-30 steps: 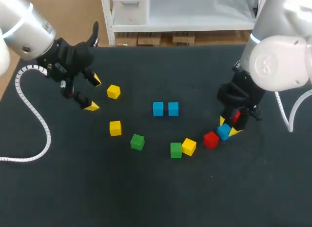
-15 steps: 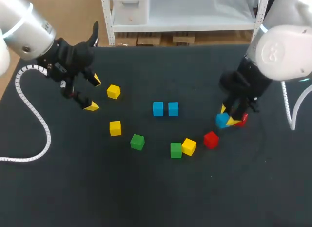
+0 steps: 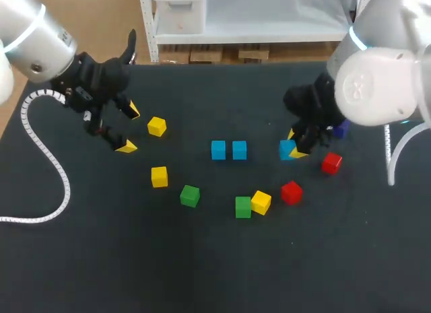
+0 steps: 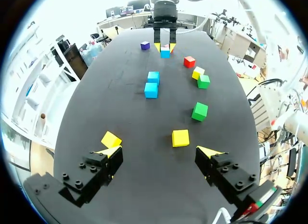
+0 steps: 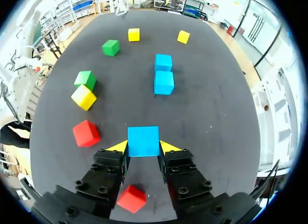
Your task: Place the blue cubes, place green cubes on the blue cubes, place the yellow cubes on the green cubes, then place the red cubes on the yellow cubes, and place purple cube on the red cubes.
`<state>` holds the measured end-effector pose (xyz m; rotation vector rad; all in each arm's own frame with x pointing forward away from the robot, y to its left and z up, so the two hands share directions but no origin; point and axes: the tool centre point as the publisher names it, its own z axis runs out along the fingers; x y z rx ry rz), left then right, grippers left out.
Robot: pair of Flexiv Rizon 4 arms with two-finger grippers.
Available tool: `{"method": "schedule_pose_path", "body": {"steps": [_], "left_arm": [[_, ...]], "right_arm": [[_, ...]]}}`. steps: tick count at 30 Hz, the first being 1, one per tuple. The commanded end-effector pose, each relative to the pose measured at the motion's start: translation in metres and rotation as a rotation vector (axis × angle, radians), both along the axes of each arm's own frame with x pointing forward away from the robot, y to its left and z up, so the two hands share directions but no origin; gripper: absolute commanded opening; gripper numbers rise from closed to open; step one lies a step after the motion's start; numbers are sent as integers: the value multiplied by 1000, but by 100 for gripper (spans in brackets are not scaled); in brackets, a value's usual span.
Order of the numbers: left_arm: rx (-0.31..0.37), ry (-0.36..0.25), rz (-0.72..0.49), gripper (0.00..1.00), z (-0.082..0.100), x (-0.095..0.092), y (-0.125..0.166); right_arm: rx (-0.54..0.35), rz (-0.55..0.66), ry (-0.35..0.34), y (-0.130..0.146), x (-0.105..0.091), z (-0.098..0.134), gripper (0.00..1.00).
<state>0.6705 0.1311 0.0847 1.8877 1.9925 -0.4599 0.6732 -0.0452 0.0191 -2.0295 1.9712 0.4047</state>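
My right gripper (image 3: 293, 146) is shut on a blue cube (image 3: 287, 149), held just right of two blue cubes (image 3: 218, 150) (image 3: 240, 150) that sit side by side mid-table. In the right wrist view the held blue cube (image 5: 143, 141) fills the gap between the fingers, with the blue pair (image 5: 164, 83) ahead. Two red cubes (image 3: 330, 163) (image 3: 291, 192) lie near it and a purple cube (image 3: 341, 129) sits behind the right arm. My left gripper (image 3: 130, 128) hangs open at the left, next to a yellow cube (image 3: 157, 126).
A yellow cube (image 3: 159, 176) and a green cube (image 3: 190, 195) lie left of centre. A green cube (image 3: 243, 206) and a yellow cube (image 3: 260, 202) touch each other towards the front. A white cable (image 3: 47, 158) loops over the table's left side.
My right gripper has carried the blue cube away from the front right, back and leftward towards the blue pair, which uncovered the second red cube. The left arm has not moved.
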Motion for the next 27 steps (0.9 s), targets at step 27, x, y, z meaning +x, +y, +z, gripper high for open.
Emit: {"method": "schedule_pose_path", "body": {"steps": [27], "left_arm": [[-3,-1,-3,100,0,1,1]], "right_arm": [[-56,-22,-12,49,28,-25,0]]}}
